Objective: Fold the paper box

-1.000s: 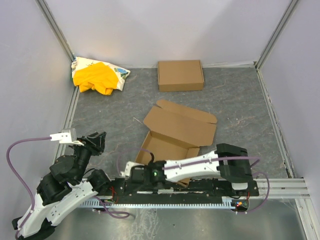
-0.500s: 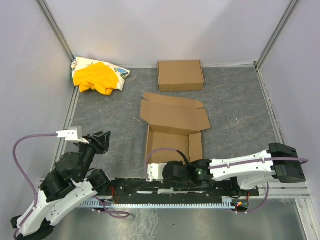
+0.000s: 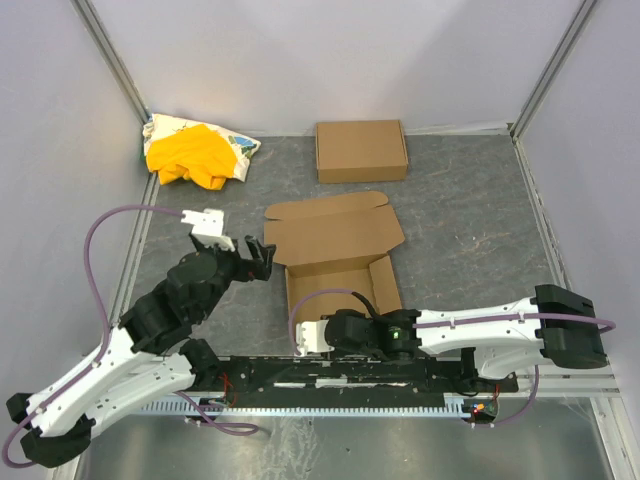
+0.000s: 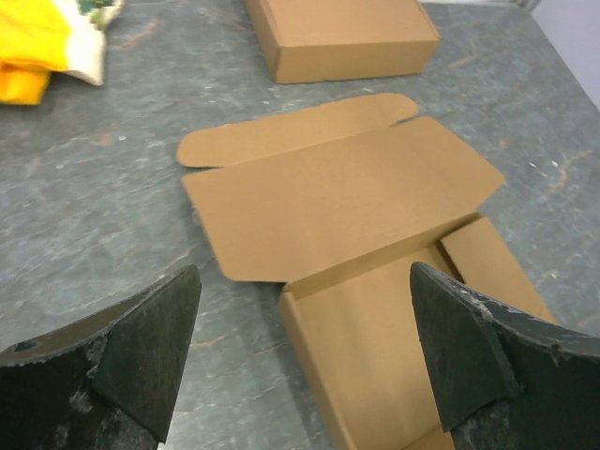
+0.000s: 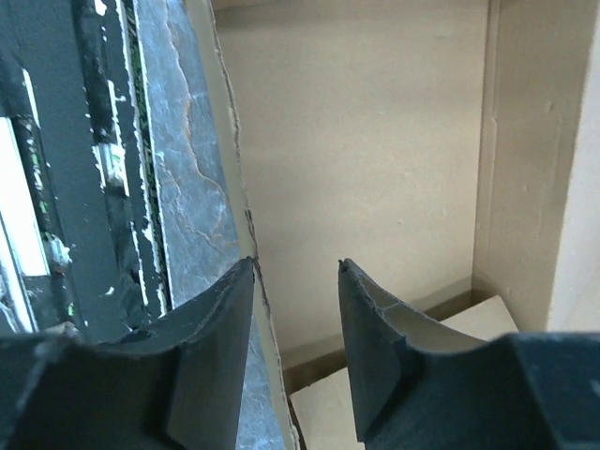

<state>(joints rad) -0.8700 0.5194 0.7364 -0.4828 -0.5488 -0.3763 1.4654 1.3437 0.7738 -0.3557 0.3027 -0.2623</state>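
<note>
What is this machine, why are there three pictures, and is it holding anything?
It is a robot with two arms, meant to fold a box. One picture looks down from above; the other two come from little cameras on each wrist. On the gray table lie the paper box, open with its lid spread flat, a closed brown box behind it, and a yellow cloth in the far corner. The left arm's fingers are spread wide and hold nothing. The right arm's fingers stand slightly apart around one box wall, seemingly not pinching it.
</note>
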